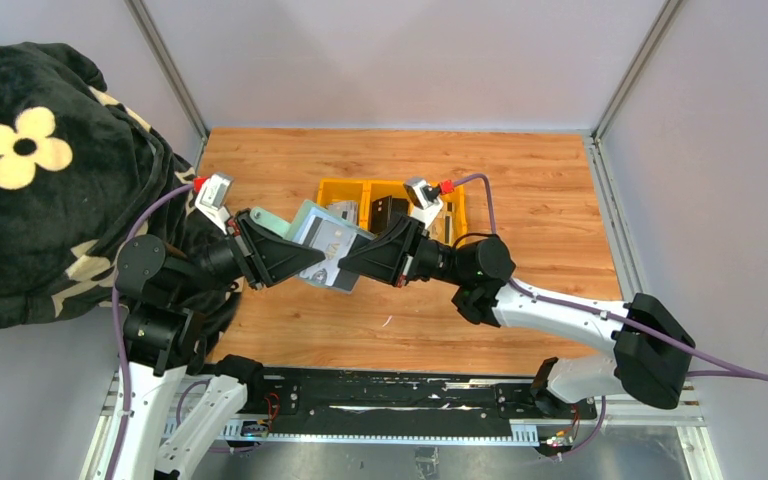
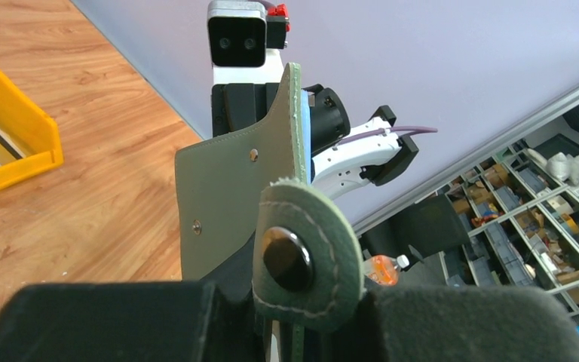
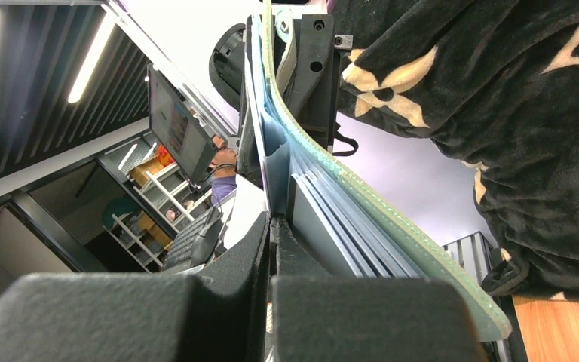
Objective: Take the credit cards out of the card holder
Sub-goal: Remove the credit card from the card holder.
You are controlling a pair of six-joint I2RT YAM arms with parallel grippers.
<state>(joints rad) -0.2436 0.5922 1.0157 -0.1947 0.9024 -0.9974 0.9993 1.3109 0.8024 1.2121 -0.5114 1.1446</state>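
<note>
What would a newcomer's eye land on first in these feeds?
First, the open sage-green card holder, held in mid-air over the table and pinched between the left gripper and the right gripper. Next come the black flower-print fabric draped at far left and the yellow tray just behind the holder.

The left gripper [image 2: 294, 320] and right gripper [image 3: 271, 305] are matte black with blocky fingers, mounted on arms [image 1: 550, 312] with white link shells, black cylindrical joints, external purple cables [image 1: 580, 303] and grey wrist cameras [image 1: 421, 190].
</note>
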